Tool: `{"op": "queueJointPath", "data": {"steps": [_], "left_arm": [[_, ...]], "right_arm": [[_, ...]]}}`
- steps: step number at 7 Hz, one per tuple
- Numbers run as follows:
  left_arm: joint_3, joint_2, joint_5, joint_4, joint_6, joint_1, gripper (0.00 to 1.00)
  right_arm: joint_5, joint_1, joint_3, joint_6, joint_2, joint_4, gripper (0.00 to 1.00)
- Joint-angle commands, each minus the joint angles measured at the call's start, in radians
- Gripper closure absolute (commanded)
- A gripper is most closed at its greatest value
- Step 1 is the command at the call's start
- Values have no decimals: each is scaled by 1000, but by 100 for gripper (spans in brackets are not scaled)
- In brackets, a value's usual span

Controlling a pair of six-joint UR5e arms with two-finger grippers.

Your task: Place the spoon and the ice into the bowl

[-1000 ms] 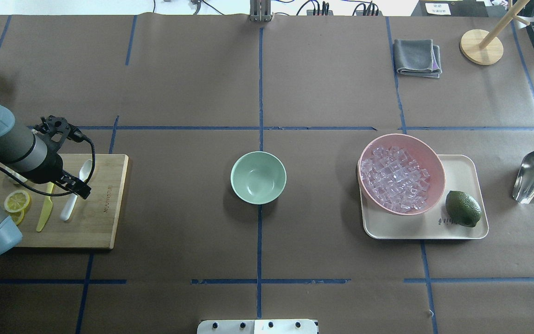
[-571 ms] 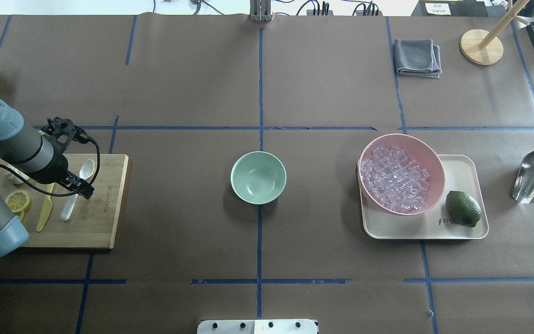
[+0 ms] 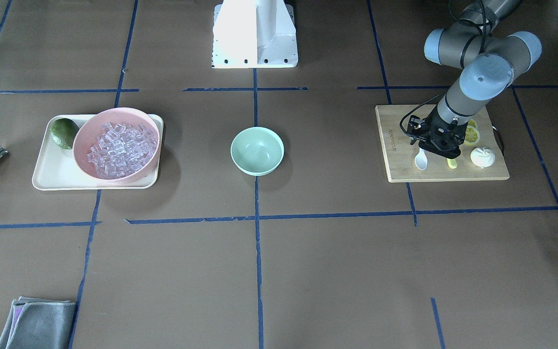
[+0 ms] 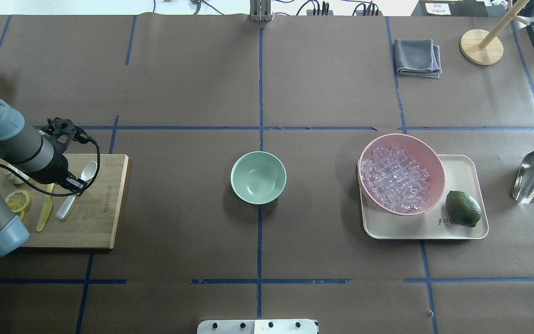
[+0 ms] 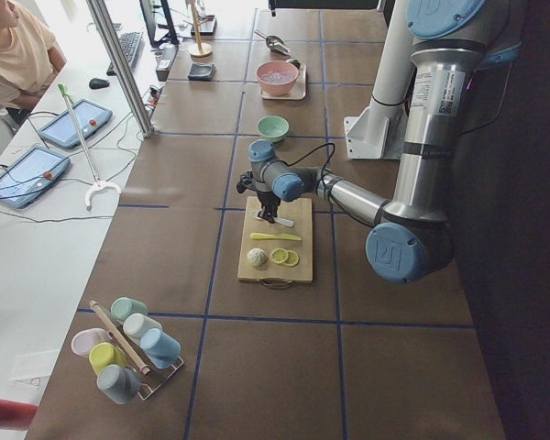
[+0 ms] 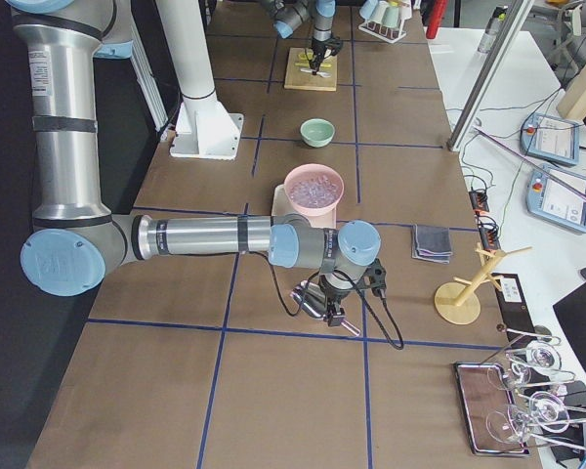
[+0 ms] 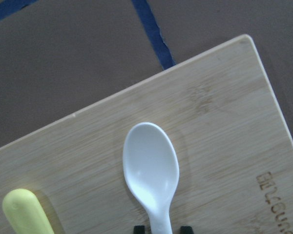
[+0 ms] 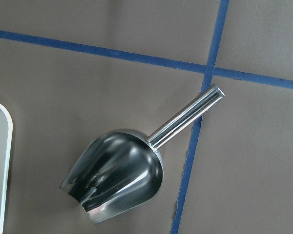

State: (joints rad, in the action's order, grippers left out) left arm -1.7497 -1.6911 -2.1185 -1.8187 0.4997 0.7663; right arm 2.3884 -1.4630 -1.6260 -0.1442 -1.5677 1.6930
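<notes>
The white spoon (image 4: 74, 192) lies on the wooden cutting board (image 4: 104, 222) at the table's left. My left gripper (image 4: 76, 185) is down on it, with its fingertips closing around the handle just behind the scoop (image 7: 151, 168). The mint-green bowl (image 4: 258, 177) stands empty at the table's centre. The ice (image 4: 394, 178) is a heap of clear cubes in the pink bowl (image 4: 434, 157) on the right. My right gripper (image 6: 324, 311) hovers over a metal scoop (image 8: 117, 170); I cannot tell whether it is open or shut.
A yellow-green knife (image 4: 44, 213), lemon slices (image 4: 17, 200) and a white bun-like lump (image 3: 481, 157) share the board. The pink bowl and a lime (image 4: 463, 208) sit on a cream tray (image 4: 461, 171). A grey cloth (image 4: 417, 57) and a wooden stand (image 4: 481, 46) are at the far right.
My left gripper has come down over the spoon's handle. The spoon has turned slightly on the board.
</notes>
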Motion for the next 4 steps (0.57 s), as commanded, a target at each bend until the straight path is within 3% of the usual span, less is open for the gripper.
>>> {"op": "queueJointPath", "data": {"steps": [1, 4], "left_arm": [[-23, -8, -9, 1, 32, 1, 100], [-62, -224, -58, 18, 491, -48, 100]], "right_arm": [[0, 0, -2, 0, 0, -1, 1], [2, 0, -11, -2, 8, -1, 1]]}}
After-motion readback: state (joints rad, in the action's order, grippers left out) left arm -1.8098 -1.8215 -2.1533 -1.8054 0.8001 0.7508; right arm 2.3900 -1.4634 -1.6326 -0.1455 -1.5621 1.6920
